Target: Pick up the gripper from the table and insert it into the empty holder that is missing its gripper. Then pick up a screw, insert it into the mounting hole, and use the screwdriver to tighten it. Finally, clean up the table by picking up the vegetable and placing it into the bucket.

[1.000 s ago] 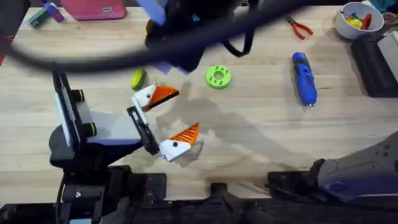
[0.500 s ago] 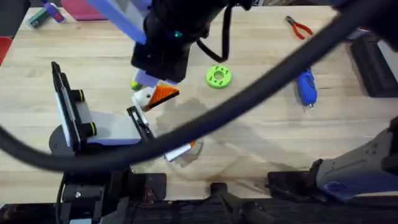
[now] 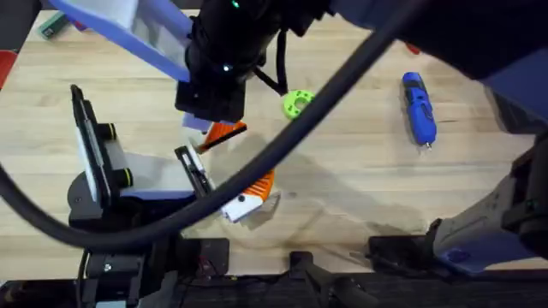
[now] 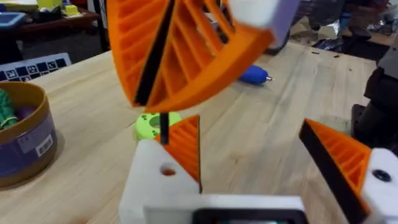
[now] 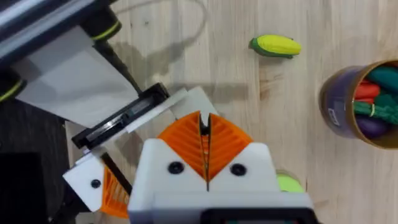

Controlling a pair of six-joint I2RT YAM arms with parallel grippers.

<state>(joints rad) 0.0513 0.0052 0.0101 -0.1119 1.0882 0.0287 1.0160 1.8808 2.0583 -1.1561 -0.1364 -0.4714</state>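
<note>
My left gripper [image 3: 244, 158] rests open near the table's front left, both white finger blocks carrying orange wedges. In the left wrist view, the holder [image 4: 155, 186] has a small orange gripper wedge [image 4: 186, 146] seated in it and a mounting hole beside it. My right gripper [image 5: 203, 121] hangs just above that block, shut on a thin dark screw [image 4: 163, 127] that points down. The yellow vegetable [image 5: 275, 45] lies on the wood near the bucket [image 5: 336, 109]. The blue screwdriver [image 3: 418, 107] lies at the right.
A green ring [image 3: 295, 103] sits just beyond the left gripper. The right arm and its black cable [image 3: 342, 81] cross low over the table's middle and left. The bucket [image 4: 25, 149] holds several colourful toys.
The right arm has swung left and come down over the left gripper's far finger. It now covers the vegetable, the pliers and the white bowl in the overhead view.
</note>
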